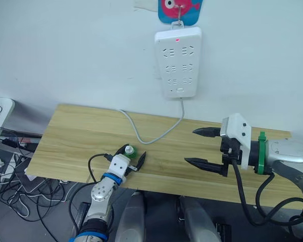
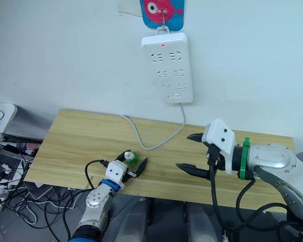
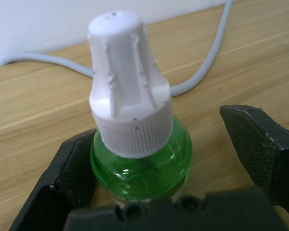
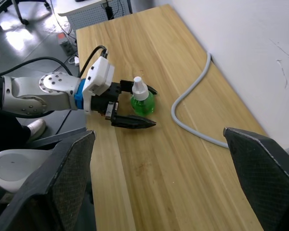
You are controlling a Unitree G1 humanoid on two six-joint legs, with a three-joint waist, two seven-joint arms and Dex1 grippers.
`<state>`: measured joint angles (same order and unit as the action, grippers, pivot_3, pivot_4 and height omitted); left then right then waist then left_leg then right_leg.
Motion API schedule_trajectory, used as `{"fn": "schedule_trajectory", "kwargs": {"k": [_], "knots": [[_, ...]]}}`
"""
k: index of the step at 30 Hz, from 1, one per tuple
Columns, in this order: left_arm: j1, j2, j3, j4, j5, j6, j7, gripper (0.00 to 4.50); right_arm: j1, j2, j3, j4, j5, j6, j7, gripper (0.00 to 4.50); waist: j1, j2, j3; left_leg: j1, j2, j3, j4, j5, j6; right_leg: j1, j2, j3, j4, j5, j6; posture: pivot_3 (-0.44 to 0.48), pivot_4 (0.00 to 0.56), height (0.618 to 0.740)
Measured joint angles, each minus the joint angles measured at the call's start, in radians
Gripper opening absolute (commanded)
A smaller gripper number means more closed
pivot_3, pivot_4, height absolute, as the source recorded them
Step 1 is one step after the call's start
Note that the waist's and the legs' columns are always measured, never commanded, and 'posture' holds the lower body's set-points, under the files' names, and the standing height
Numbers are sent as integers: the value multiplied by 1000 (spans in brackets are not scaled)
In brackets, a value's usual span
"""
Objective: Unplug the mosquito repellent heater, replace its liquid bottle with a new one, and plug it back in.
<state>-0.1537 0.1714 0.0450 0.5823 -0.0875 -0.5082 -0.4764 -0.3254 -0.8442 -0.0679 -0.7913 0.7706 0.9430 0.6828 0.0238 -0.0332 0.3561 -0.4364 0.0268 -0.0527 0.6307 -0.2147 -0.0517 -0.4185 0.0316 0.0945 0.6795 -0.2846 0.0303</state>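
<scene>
The wooden table (image 1: 81, 131) is seen below a white power strip (image 1: 178, 61) hung on the wall. The right gripper (image 1: 202, 147) is held spread wide above the table. The left gripper (image 1: 132, 156) is spread around the new one (image 4: 142, 99), which stands upright on the table between its fingers.

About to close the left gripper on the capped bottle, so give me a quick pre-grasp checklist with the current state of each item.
1. The new one sits between the left gripper fingers: ok.
2. Bottle upright on the table, white cap on: ok.
3. Left gripper open around the bottle: ok.
4. Bottle centred between the fingers: not ok, it sits against one finger with a gap to the other.
5. Right gripper open, apart from the bottle: ok.
6. Power strip cable outside the left fingers: ok.
</scene>
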Motion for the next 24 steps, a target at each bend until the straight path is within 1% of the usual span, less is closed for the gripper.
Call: {"fn": "schedule_trajectory", "kwargs": {"k": [1, 2, 3, 4, 7, 8, 12, 15, 18, 21, 24], "knots": [[-6, 0, 0, 8, 5, -4, 11, 4500, 0, 0, -1, 0, 1, 3, -6, 4455, 0, 0, 0, 0, 0, 0, 0, 0, 0, 0, 0, 0, 0, 0, 0, 95, 409, 740], [-8, 1, 0, 12, 9, -6, 16, 4127, 0, 0, -1, 0, 3, 5, -9, 4500, 0, 0, 0, 0, 0, 0, 0, 0, 0, 0, 0, 0, 0, 0, 0, 95, 409, 740], [-10, 2, 0, 16, 11, -10, 19, 3931, 0, 0, -4, 0, 7, 6, -13, 4500, 0, 0, 0, 0, 0, 1, 0, 0, 0, 0, 0, 0, 0, 0, 0, 94, 406, 740], [-10, 2, 0, 20, 12, -15, 24, 3627, -1, 0, -9, 0, 10, 7, -16, 4500, 0, 0, 0, 0, 0, 1, 0, 0, 0, 0, 0, 0, 0, 0, 0, 94, 406, 740], [-6, 3, 1, 23, 13, -23, 30, 2672, -9, 0, -18, 0, 21, 8, -34, 4500, -1, 0, 0, 0, 0, 1, 0, 0, 0, 0, 0, 0, 0, 0, 0, 99, 399, 740], [-5, 3, 2, 23, 13, -26, 30, 2286, -11, 0, -19, 0, 22, 8, -37, 4500, -1, 0, 0, 0, 0, 1, 0, 0, 0, 0, 0, 0, 0, 0, 0, 99, 399, 740], [15, 4, -1, 3, 12, -22, 22, 2261, -10, 0, -19, 1, 27, 9, -66, 4500, -1, 0, 0, 0, 0, 1, 0, 0, 0, 0, 0, 0, 0, 0, 0, 116, 388, 740], [23, 18, -38, -59, 9, 41, -28, 2261, 14, 35, -19, 0, 12, 9, -131, 4500, 2, 0, 0, 0, 0, 0, 0, 2, -3, 0, 0, -1, 0, 0, 0, 132, 384, 740], [-7, 59, -110, -196, -10, 159, -144, 2261, 93, 105, 18, -11, -28, -3, -206, 4500, 5, 0, 0, -1, 0, -2, -1, 3, -5, 0, 0, -2, 1, 0, 0, 156, 373, 740], [-105, 104, -156, -312, -72, 301, -272, 2261, 148, 144, 107, -14, -133, -67, -254, 4500, 2, 0, 0, -1, 0, -1, -1, 4, -7, -1, 1, -5, 1, 0, 0, 169, 354, 740], [-222, 144, -196, -360, -141, 415, -430, 2261, 151, 221, 187, 7, -256, -151, -319, 4500, -2, 1, -1, 0, 0, 0, -1, 7, -11, -1, 2, -4, 1, 0, 0, 165, 337, 740]]}}
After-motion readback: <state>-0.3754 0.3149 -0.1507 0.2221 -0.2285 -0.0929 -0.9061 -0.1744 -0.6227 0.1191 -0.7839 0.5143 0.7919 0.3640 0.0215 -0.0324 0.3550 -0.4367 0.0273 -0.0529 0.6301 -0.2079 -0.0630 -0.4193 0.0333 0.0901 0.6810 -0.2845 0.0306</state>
